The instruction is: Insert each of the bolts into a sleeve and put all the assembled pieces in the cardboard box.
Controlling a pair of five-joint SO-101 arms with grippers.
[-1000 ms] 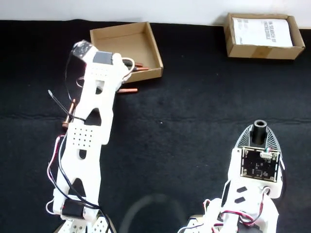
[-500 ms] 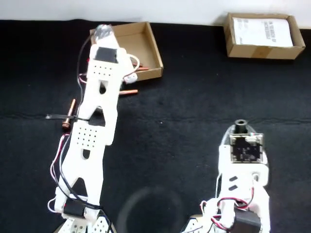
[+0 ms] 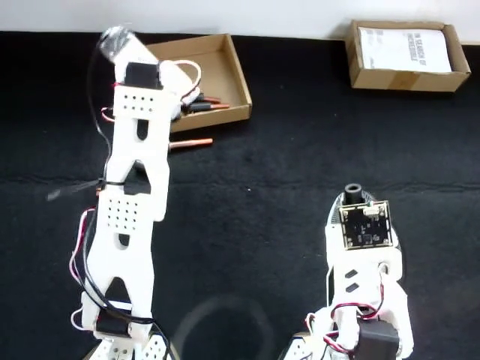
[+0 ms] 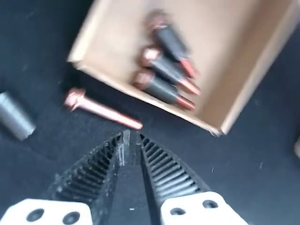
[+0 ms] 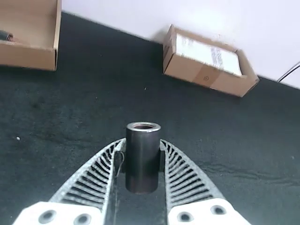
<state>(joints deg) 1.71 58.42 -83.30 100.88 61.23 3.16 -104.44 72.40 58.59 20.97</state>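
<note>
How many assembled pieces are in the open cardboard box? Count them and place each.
3. The assembled pieces lie side by side in the cardboard box: first, middle, third nearest its wall. The box is partly cropped, so more may hide.

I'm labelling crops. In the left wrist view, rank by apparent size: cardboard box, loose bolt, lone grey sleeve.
1. cardboard box, by far largest.
2. loose bolt, longer.
3. grey sleeve, shorter but thicker; it sits at the picture's edge, so second and third are unsure.
</note>
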